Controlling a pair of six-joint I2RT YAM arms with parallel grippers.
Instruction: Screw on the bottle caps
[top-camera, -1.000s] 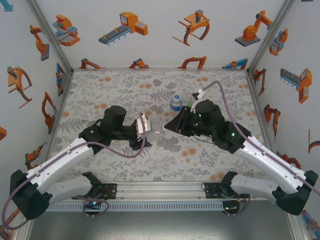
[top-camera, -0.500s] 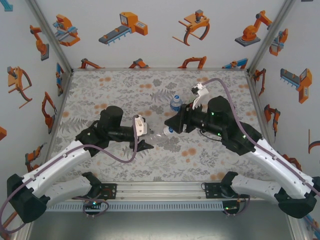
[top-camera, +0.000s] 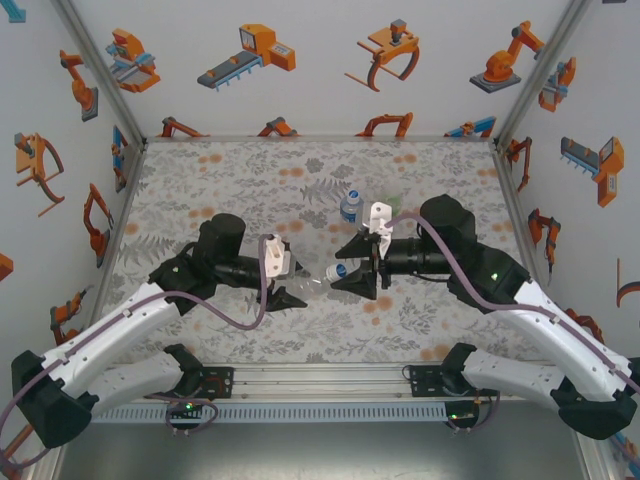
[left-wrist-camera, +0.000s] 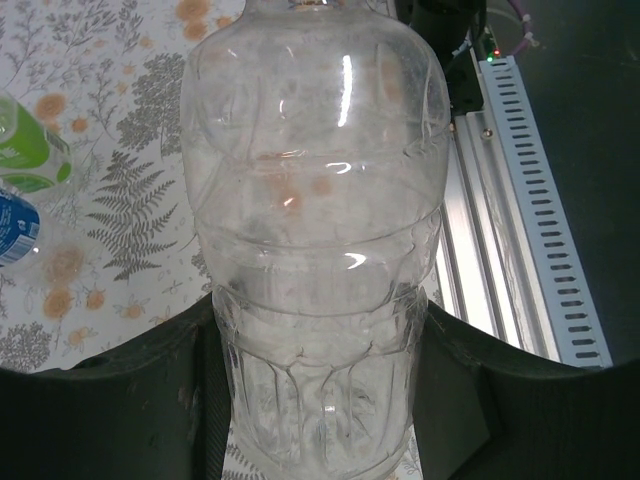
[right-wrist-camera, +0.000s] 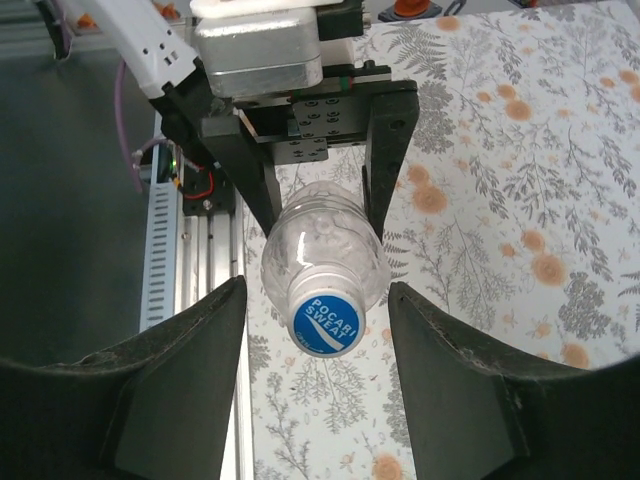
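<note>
Plain clear bottle (left-wrist-camera: 315, 250): held off the counter (top-camera: 240, 180) on its side, neck pointing at the right arm. It is clamped across its lower body by the left end effector (right-wrist-camera: 322, 185), one finger on each flank, both touching.

Cap (right-wrist-camera: 326, 322): seated on the neck of the plain bottle. Its face is blue with POCARI SWEAT lettering and a pale rim. How far down the thread it has been turned cannot be told.

Right end effector (right-wrist-camera: 316, 300): lined up end-on with the cap. The jaws are parted moderately, one finger on each side of the cap, and a clear gap is seen on both sides. Nothing is gripped.

Change over the last second: the right end effector, then drawn in narrow and lying beyond the plain bottle, has been brought round to the bottle's mouth end. Its wrist has been rolled over and its jaws have been let out. The left arm's hold has been kept, and the plain bottle has been carried a little toward the near edge.

Reading for the task: a release and re-set of the wrist between turns is judged most likely. A fresh pinch on the cap and a further twist would probably be called for. Tightness is not confirmed.

Also noted: a blue-label bottle (top-camera: 351, 205) stands beyond the plain bottle's mouth end, well apart from it. A green bottle (left-wrist-camera: 25, 145) stands just beside the blue-label one.
</note>
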